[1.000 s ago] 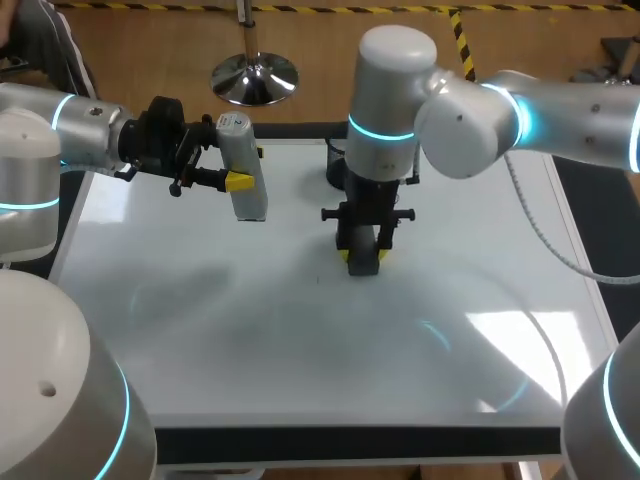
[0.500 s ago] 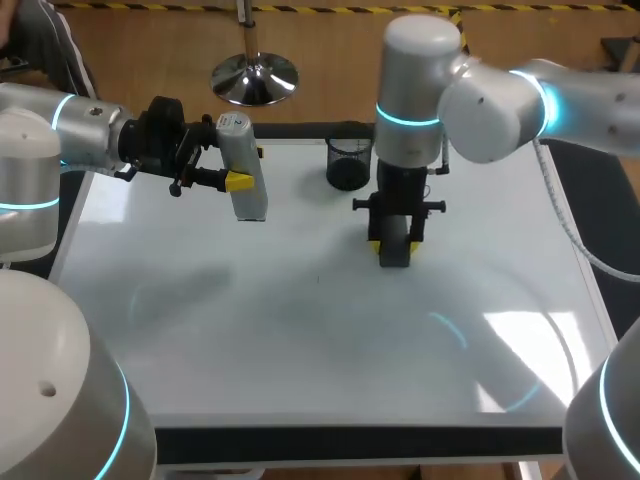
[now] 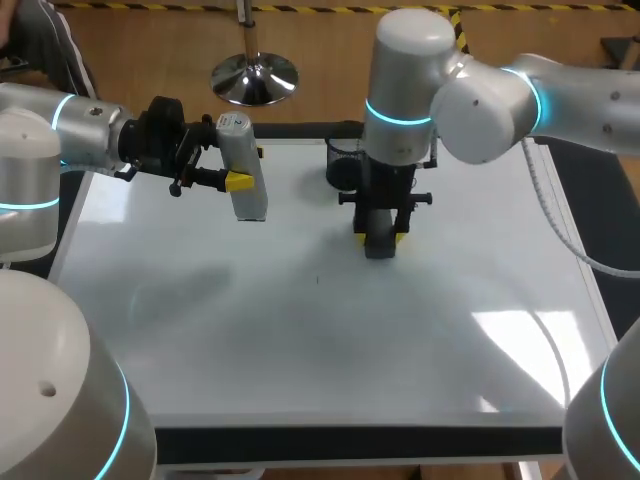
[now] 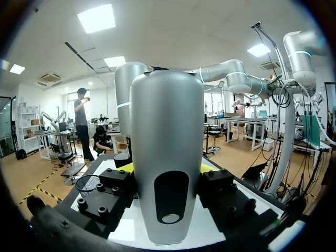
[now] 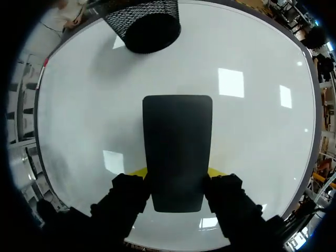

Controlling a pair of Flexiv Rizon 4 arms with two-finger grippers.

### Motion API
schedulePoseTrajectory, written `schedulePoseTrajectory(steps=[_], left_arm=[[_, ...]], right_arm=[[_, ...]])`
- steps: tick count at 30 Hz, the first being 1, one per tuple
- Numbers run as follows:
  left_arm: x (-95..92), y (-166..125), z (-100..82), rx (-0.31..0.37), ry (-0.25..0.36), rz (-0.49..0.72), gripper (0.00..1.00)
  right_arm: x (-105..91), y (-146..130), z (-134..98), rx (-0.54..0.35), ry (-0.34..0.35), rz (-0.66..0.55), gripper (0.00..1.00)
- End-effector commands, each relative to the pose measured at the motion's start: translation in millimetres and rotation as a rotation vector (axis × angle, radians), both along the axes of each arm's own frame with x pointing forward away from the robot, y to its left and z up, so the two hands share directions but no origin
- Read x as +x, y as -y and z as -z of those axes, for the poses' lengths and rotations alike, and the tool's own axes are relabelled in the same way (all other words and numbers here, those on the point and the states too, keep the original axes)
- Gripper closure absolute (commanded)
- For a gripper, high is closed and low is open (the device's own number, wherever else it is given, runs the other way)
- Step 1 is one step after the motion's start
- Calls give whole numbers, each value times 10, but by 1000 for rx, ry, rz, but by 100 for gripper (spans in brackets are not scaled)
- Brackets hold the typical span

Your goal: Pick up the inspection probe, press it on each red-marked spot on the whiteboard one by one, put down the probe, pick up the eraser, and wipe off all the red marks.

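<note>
Over whiteboard [image 3: 300, 340], black eraser [image 5: 177, 152] gripped, grey probe [image 4: 167, 157] gripped

You're looking at two smooth silver-white arms with fat rounded joints. Your left arm [image 3: 60, 140], by the left edge of the whiteboard [image 3: 300, 350], wears a glowing cyan ring [image 3: 60, 112] ahead of a black wrist block. Your right arm [image 3: 480, 100], over the whiteboard's far edge, shows cyan rings too, plus a grey cable [image 3: 548, 215]. Both the left gripper [image 3: 245, 170] and right gripper [image 3: 380, 238] are black, bolt-studded, yellow-tipped.
</note>
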State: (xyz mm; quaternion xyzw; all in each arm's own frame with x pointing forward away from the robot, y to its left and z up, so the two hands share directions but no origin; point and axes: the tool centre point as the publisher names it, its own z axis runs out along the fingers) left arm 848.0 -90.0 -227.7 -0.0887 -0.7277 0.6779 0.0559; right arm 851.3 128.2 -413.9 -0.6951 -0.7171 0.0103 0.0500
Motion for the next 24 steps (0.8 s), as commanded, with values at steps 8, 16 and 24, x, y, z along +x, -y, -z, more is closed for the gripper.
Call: schedulePoseTrajectory(steps=[8, 16, 24], left_arm=[[0, -3, -8, -2, 1, 1, 100], [0, -3, -8, -2, 1, 1, 100], [0, -3, -8, -2, 1, 1, 100]], right_arm=[[34, -344, 20, 1, -14, -37, 100], [37, -476, 33, 29, -21, -47, 100], [37, -496, 92, 32, -29, -56, 100]])
